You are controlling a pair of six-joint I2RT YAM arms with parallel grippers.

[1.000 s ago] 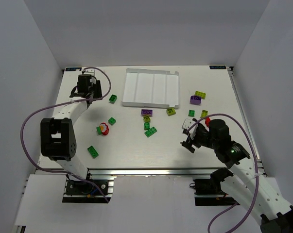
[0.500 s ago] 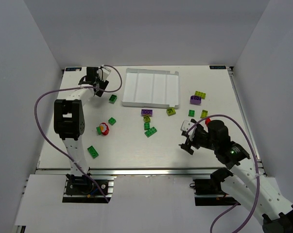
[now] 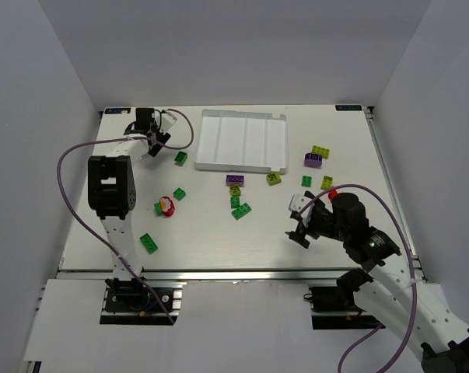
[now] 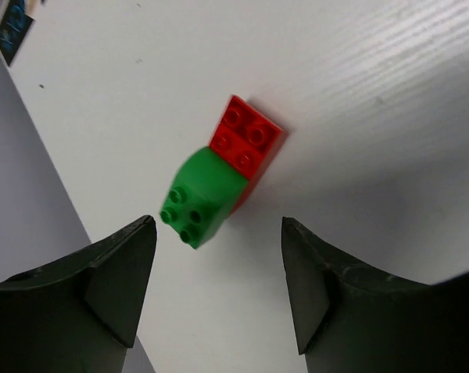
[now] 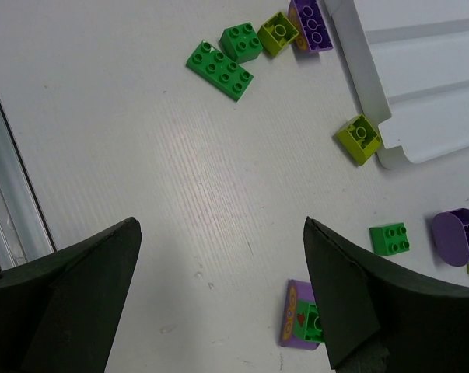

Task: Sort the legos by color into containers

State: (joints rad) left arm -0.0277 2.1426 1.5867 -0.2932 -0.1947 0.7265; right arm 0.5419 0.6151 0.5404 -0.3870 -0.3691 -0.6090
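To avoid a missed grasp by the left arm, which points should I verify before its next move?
1. Left claw open and holding nothing: ok.
2. Red brick and green brick lined up with the gap between its fingers: ok.
3. Only one colour in the grasp: not ok. The two bricks touch; whether they are joined, cannot tell.
4. Height of the claw above the table: cannot tell.
5. Tray holds no bricks yet: ok.
6. Right claw open and far from the left claw: ok.
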